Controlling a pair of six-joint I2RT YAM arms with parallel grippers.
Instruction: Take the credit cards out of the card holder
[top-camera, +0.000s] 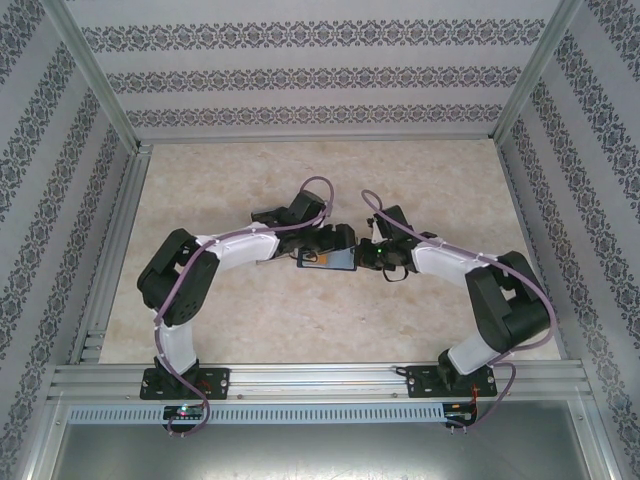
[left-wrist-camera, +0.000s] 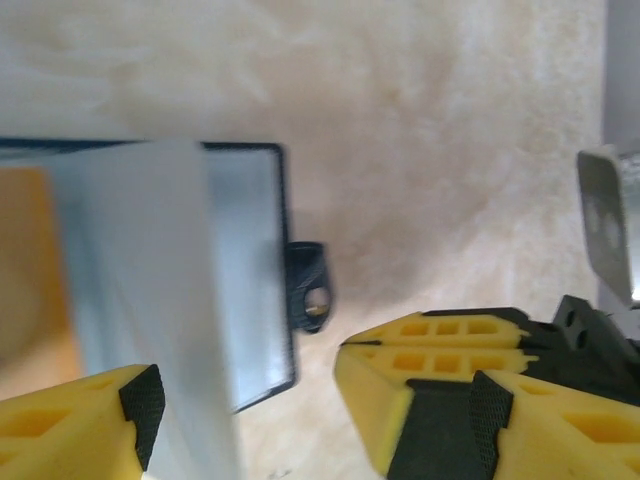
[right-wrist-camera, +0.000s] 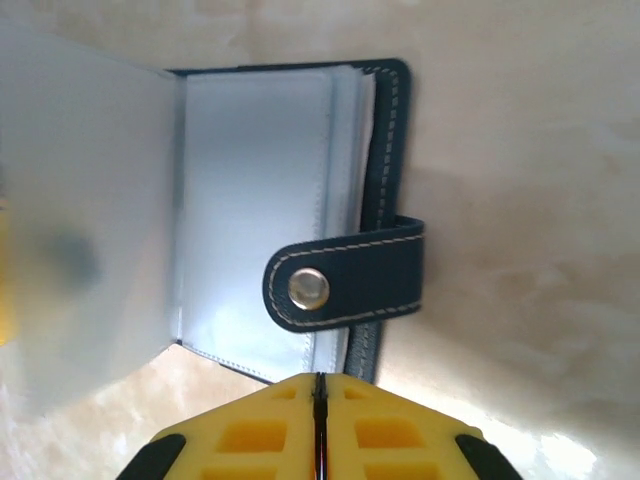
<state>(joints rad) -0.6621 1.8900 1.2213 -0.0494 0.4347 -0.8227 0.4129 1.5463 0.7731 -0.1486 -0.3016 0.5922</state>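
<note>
The card holder (top-camera: 330, 260) lies open mid-table between both grippers. In the right wrist view it is a dark navy case (right-wrist-camera: 390, 150) with clear pockets and a snap tab (right-wrist-camera: 345, 275). My right gripper (right-wrist-camera: 320, 385) is shut, its tips at the holder's near edge; I cannot tell whether they pinch anything. My left gripper (left-wrist-camera: 245, 400) is open, its yellow fingers (left-wrist-camera: 440, 400) either side of a raised, blurred clear pocket leaf (left-wrist-camera: 150, 300). One of the credit cards, orange (left-wrist-camera: 30, 270), shows at the far left behind the leaf. The holder's tab (left-wrist-camera: 308, 287) pokes out beside the pockets.
The tabletop (top-camera: 250, 320) is a pale marbled surface, walled by patterned panels and aluminium rails (top-camera: 300, 380) along the near edge. Both arms bend inward and meet at the centre. A grey metal part (left-wrist-camera: 610, 220) shows at the right edge of the left wrist view.
</note>
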